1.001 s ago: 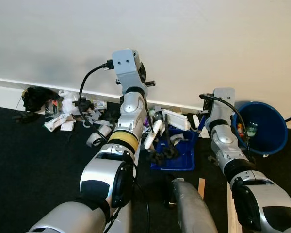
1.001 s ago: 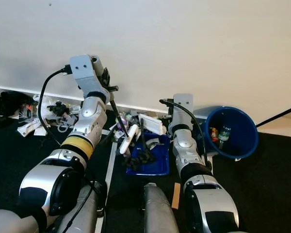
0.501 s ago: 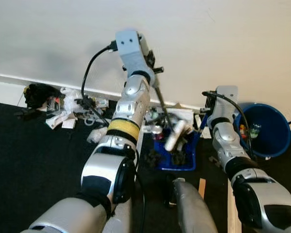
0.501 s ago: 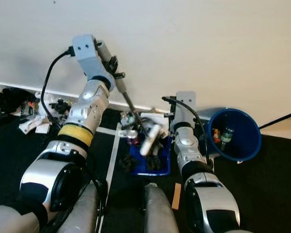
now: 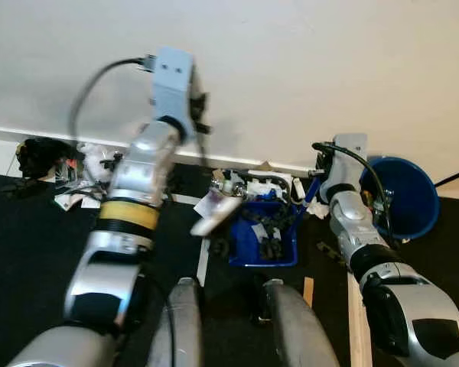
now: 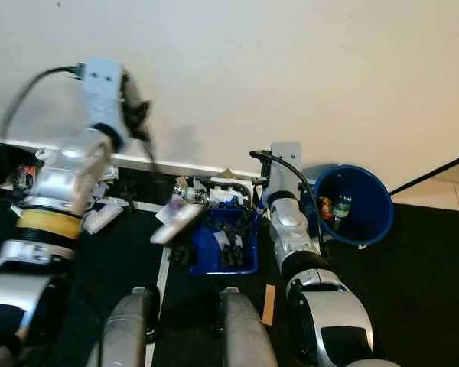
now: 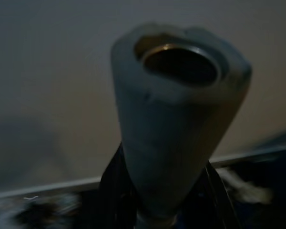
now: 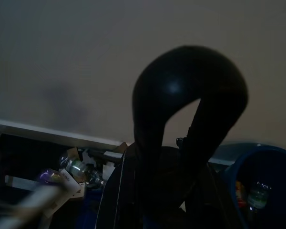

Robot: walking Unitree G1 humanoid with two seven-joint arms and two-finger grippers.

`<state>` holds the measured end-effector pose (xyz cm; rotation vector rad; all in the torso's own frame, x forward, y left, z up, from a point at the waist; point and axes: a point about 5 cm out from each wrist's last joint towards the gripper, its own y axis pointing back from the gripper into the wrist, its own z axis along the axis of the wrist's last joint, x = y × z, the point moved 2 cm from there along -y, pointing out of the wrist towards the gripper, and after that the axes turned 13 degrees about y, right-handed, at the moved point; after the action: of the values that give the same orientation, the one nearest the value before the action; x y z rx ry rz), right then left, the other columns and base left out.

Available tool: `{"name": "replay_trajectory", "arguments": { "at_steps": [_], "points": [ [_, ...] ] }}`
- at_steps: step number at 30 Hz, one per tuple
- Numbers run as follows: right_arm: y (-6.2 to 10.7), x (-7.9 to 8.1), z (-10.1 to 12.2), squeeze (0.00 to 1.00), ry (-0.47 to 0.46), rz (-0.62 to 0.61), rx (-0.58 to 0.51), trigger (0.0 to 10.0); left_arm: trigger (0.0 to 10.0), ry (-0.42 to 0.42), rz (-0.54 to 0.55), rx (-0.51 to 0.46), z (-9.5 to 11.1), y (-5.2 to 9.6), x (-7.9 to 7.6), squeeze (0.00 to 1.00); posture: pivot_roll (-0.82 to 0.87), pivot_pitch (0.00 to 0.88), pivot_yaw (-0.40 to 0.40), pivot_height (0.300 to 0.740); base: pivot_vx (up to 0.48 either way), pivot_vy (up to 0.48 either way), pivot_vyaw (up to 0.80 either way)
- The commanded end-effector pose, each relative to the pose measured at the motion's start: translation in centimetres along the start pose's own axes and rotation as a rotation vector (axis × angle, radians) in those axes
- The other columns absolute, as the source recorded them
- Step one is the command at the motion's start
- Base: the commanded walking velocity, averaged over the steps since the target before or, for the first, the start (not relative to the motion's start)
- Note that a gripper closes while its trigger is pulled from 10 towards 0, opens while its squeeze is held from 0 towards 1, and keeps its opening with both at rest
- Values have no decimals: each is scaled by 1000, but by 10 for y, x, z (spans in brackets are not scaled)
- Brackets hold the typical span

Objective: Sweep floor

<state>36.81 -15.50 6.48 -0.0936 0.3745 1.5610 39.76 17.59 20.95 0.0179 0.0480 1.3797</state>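
Note:
My left gripper (image 7: 163, 202) is shut on the grey top end of a broom handle (image 7: 176, 119), held high against the white wall (image 5: 197, 118). The thin stick runs down to a blurred white broom head (image 5: 214, 218) just left of the blue dustpan (image 5: 284, 248). The dustpan lies on the dark floor by the baseboard with scraps in it. My right gripper (image 8: 167, 191) is shut on the dustpan's black loop handle (image 8: 188, 90), above the pan's right side (image 5: 321, 174).
A blue bin (image 5: 413, 200) with bottles inside stands to the right of the dustpan. More litter (image 5: 69, 164) lies along the baseboard at the left. My own grey legs (image 5: 291, 329) show at the bottom. The floor is dark carpet.
The left arm has swung left, and the broom head has come out of the dustpan to its left edge. The right arm and the dustpan have barely moved.

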Motion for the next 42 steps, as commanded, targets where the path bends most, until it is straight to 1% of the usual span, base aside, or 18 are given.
{"name": "replay_trajectory", "arguments": {
  "at_steps": [1, 3, 4, 6, 7, 9, 11, 12, 13, 14, 20, 22, 24, 28, 32, 33, 36, 42],
  "points": [
    [23, 15, -59, 0, 21, 74, 254, 10000, 10000, -32, -15, -68, 14, 4, -1, 0, 129, 218, -92, 740, 0, 0, 0],
    [22, 16, -58, 0, 22, 79, 251, 10000, 10000, 130, -67, -158, 40, 14, 7, 0, 134, 215, -94, 740, 0, 0, 0],
    [22, 16, -58, 0, 22, 79, 251, 10000, 10000, 130, -67, -158, 40, 14, 7, 0, 134, 215, -94, 740, 0, 0, 0],
    [22, 16, -58, 0, 23, 85, 249, 10000, 10000, 291, -133, -213, 58, 22, 11, 0, 135, 213, -95, 740, 0, 0, 0],
    [22, 17, -58, 0, 23, 87, 249, 10000, 10000, 281, -130, -213, 59, 24, 15, 0, 139, 210, -96, 740, 0, 0, 0],
    [22, 18, -58, 0, 23, 93, 249, 10000, 10000, 165, -72, -195, 55, 24, 27, 0, 139, 210, -96, 740, 0, 0, 0],
    [22, 19, -58, 0, 23, 96, 249, 10000, 10000, 106, -32, -184, 51, 24, 33, 0, 143, 209, -94, 740, 0, 0, 0],
    [22, 20, -58, 0, 24, 98, 248, 10000, 10000, 34, 8, -164, 44, 24, 36, 0, 143, 209, -94, 740, 0, 0, 0],
    [22, 20, -58, 0, 24, 98, 248, 10000, 10000, 34, 8, -164, 44, 24, 36, 0, 143, 209, -94, 740, 0, 0, 0],
    [23, 21, -58, 0, 25, 101, 247, 10000, 10000, -78, 66, -124, 30, 23, 42, 0, 143, 209, -94, 740, 0, 0, 0],
    [24, 21, -59, 0, 29, 101, 247, 10000, 10000, -192, 174, -67, 6, 28, 55, 0, 133, 213, -88, 740, 0, 0, 0],
    [24, 21, -59, 0, 30, 100, 247, 10000, 10000, -207, 192, -62, 3, 30, 58, 0, 132, 214, -87, 740, 0, 0, 0],
    [24, 20, -60, 0, 32, 98, 248, 10000, 10000, -263, 218, -63, -1, 31, 62, 0, 132, 214, -87, 740, 0, 0, 0],
    [25, 17, -61, 0, 34, 94, 250, 10000, 10000, -303, 258, -81, -7, 34, 68, 0, 130, 215, -89, 740, 0, 0, 0],
    [25, 17, -62, 0, 40, 96, 250, 10000, 10000, -354, 282, -61, -31, 35, 70, 0, 124, 223, -94, 740, 0, 0, 0],
    [25, 17, -62, 0, 40, 96, 250, 10000, 10000, -354, 282, -61, -31, 35, 70, 0, 124, 223, -94, 740, 0, 0, 0],
    [26, 19, -63, 0, 54, 106, 249, 10000, 10000, -287, 311, 20, -72, 34, 65, 0, 110, 233, -104, 740, 0, 0, 0],
    [26, 19, -63, 0, 61, 111, 246, 10000, 10000, -222, 336, 29, -88, 33, 61, 0, 95, 242, -108, 740, 0, 0, 0]
  ]
}}
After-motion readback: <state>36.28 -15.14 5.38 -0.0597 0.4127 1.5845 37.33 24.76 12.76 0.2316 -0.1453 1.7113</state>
